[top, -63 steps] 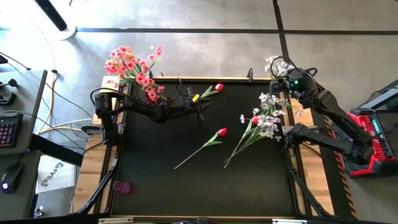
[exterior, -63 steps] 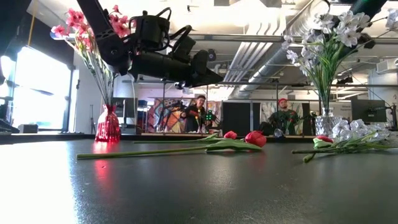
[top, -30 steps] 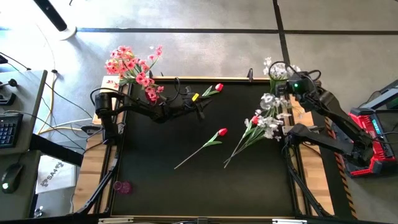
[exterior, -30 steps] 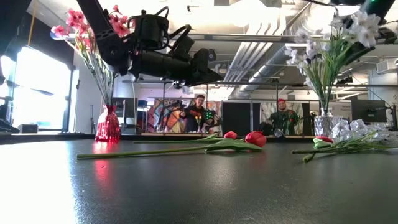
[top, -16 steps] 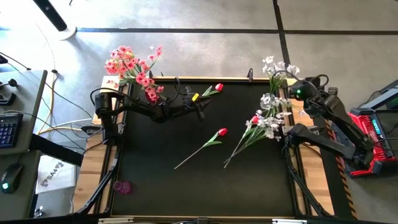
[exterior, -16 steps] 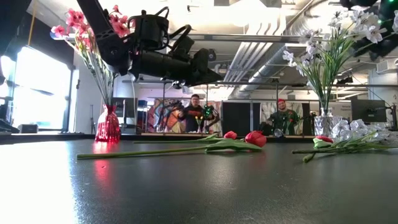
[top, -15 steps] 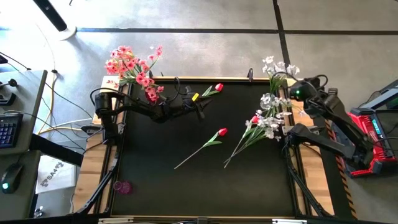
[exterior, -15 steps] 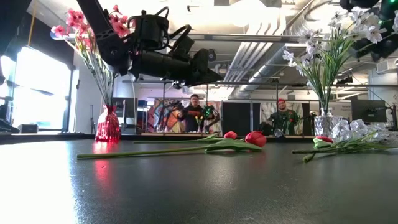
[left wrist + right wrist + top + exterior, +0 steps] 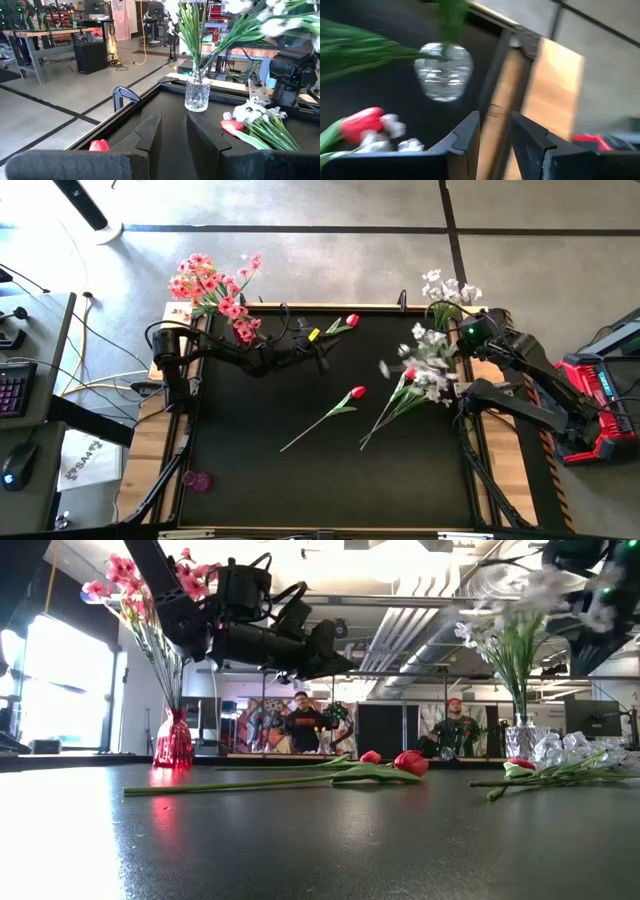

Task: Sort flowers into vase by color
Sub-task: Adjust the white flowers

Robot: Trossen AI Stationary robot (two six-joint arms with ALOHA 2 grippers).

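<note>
The flowers [image 9: 425, 377] not yet in a vase lie on the black surface [image 9: 300, 480], and everything here is placed from the clear glass vase [image 9: 520, 737] at the surface's far right corner.

The right arm reaches in beside the clear glass vase, its gripper [image 9: 495, 117] above the surface's right edge, just to the right of it. Its fingers [image 9: 466, 135] stand a little apart with nothing between them. The left arm stretches along the far side of the surface, well to the left of the clear glass vase. Its gripper [image 9: 174, 116] points toward that vase, fingers [image 9: 150, 132] parted by a narrow gap and empty.

A spray of white blossoms [image 9: 448, 284] stands in the clear glass vase. A heap of white sprays with a red bud [image 9: 409, 372] among them lies just in front of it, stems fanning away toward the middle. Pink blossoms [image 9: 215, 288] stand in a red vase [image 9: 173, 740] at the corner opposite the clear glass vase, along the same far edge.

One red tulip [image 9: 357, 392] lies left of the heap, farther from the clear glass vase. Another red tulip [image 9: 351, 321] lies by the far edge, between the two vases.
</note>
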